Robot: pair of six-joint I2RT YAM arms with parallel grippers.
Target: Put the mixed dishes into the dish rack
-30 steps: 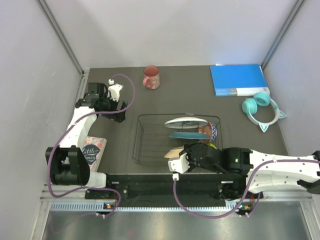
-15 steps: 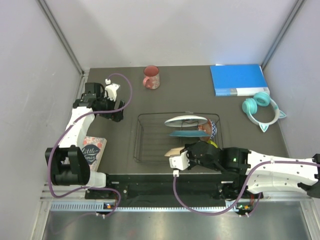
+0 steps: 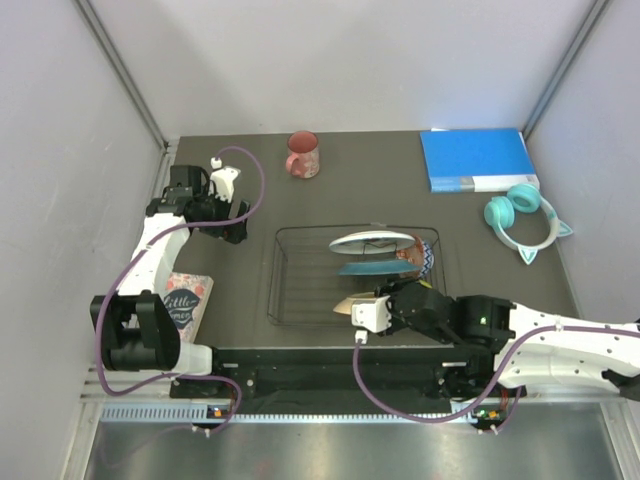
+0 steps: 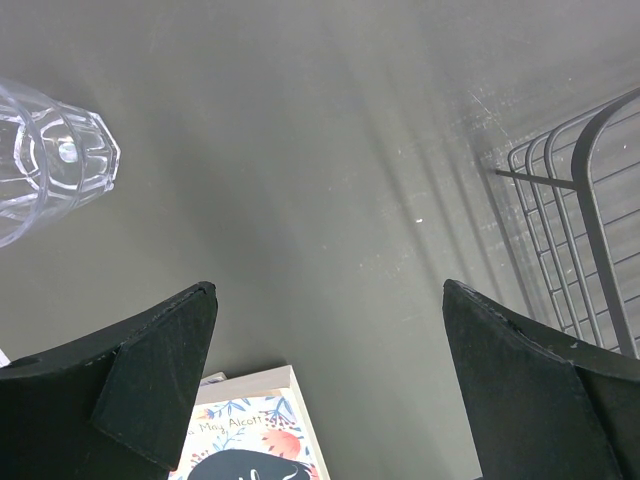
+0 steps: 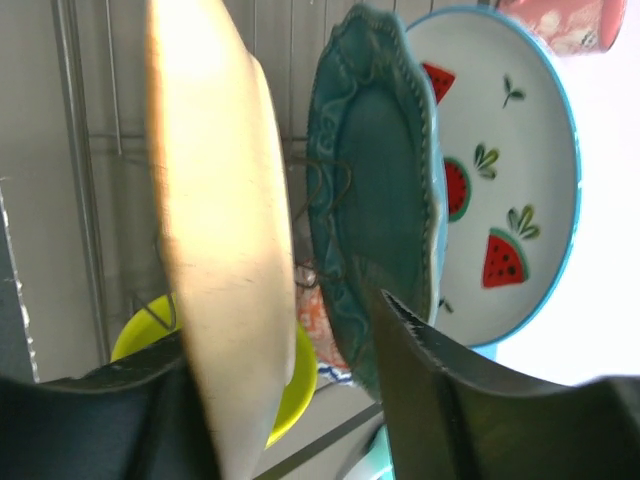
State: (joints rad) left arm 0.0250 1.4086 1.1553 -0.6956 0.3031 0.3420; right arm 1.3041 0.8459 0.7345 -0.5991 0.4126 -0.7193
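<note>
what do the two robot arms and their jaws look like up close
The left arm and right arm are white shells with black joints. A thin purple cable loops off each wrist, beside a small white camera block. The jaws are matte black wedges; one right jaw has a toothed inner edge.

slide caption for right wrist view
Right hand open around the cream plate in the dish rack, next to the teal plate and watermelon plate
</note>
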